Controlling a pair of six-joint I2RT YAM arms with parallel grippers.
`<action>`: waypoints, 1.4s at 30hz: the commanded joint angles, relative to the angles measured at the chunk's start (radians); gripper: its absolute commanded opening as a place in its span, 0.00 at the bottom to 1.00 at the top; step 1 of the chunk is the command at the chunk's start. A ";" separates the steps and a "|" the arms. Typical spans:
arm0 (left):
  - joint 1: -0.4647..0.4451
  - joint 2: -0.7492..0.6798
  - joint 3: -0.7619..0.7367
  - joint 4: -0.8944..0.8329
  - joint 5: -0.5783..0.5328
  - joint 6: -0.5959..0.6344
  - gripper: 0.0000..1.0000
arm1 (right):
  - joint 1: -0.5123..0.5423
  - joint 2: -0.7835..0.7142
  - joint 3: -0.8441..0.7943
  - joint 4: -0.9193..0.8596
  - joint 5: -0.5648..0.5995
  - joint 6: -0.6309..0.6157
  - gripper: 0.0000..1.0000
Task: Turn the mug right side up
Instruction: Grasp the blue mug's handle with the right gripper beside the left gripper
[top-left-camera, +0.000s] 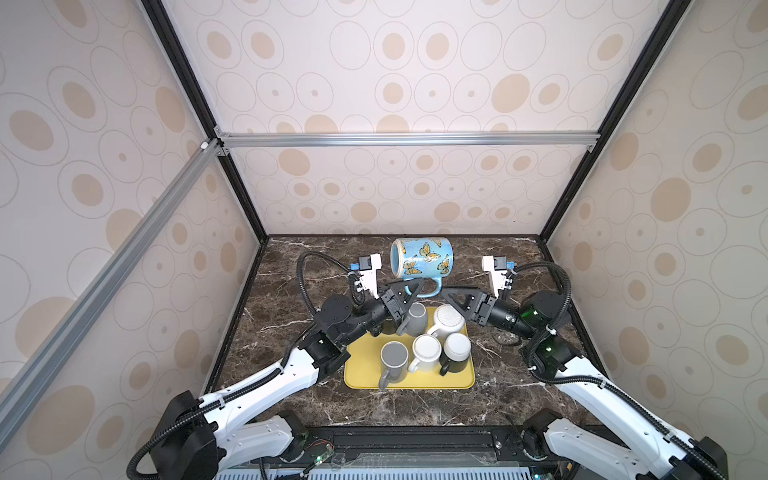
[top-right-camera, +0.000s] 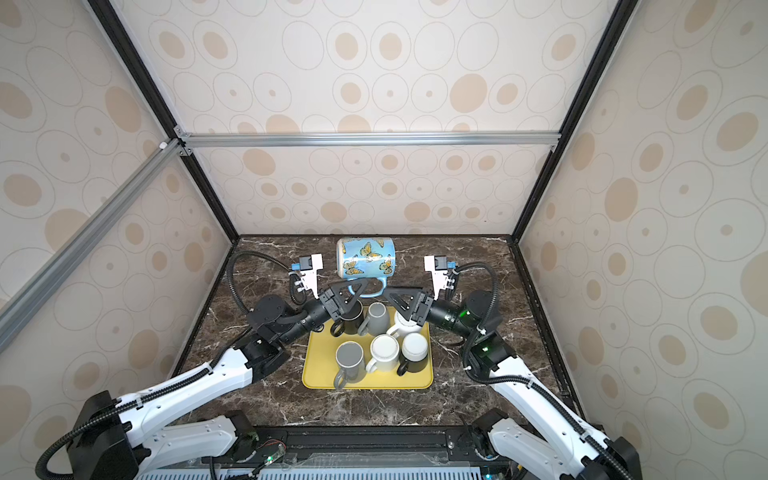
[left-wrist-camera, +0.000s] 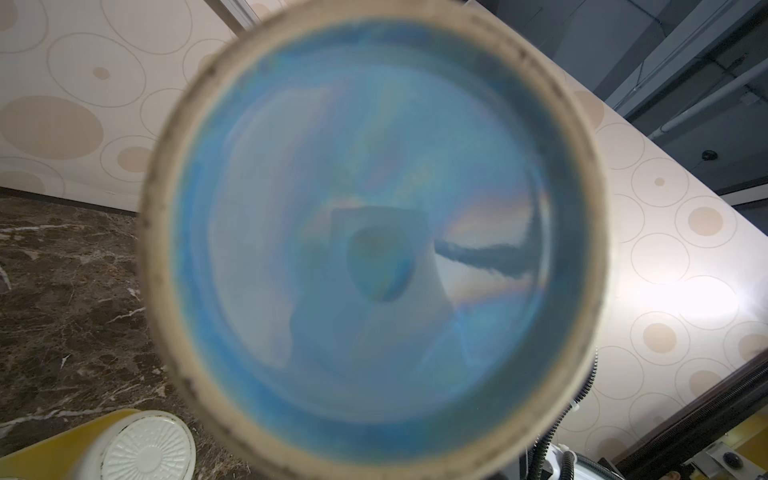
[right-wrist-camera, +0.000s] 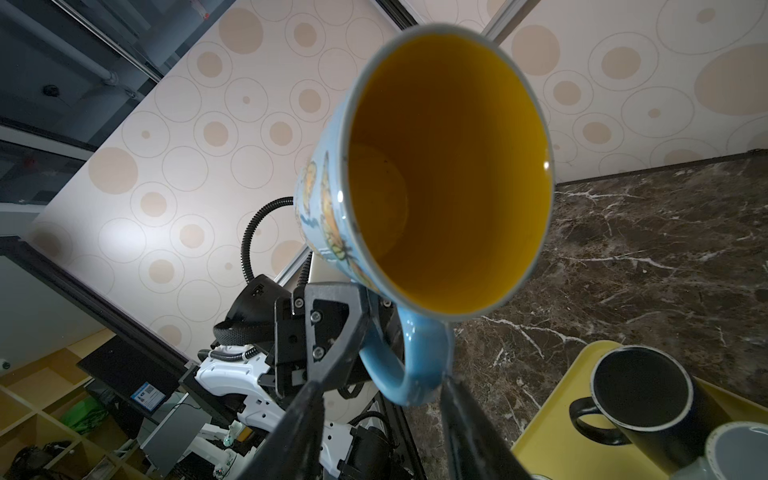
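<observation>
Six mugs sit on the yellow tray below both grippers; only a top view shows them all, and the wrist views catch one or two. Both top views show the butterfly mug on its side, off the marble tabletop, just beyond the left gripper, which is clamped on its handle. The left wrist view shows only the mug's blurred blue base. The right wrist view looks into its empty orange inside. There the right gripper has its jaws parted either side of the handle's loop.
</observation>
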 joint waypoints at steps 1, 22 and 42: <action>0.010 -0.016 0.038 0.218 0.034 -0.025 0.00 | 0.006 0.013 0.032 0.043 -0.014 0.025 0.49; 0.014 0.080 0.015 0.390 0.096 -0.116 0.00 | 0.006 0.139 0.059 0.250 -0.046 0.172 0.44; 0.016 0.139 0.027 0.418 0.123 -0.137 0.00 | 0.007 0.160 0.064 0.252 -0.042 0.173 0.16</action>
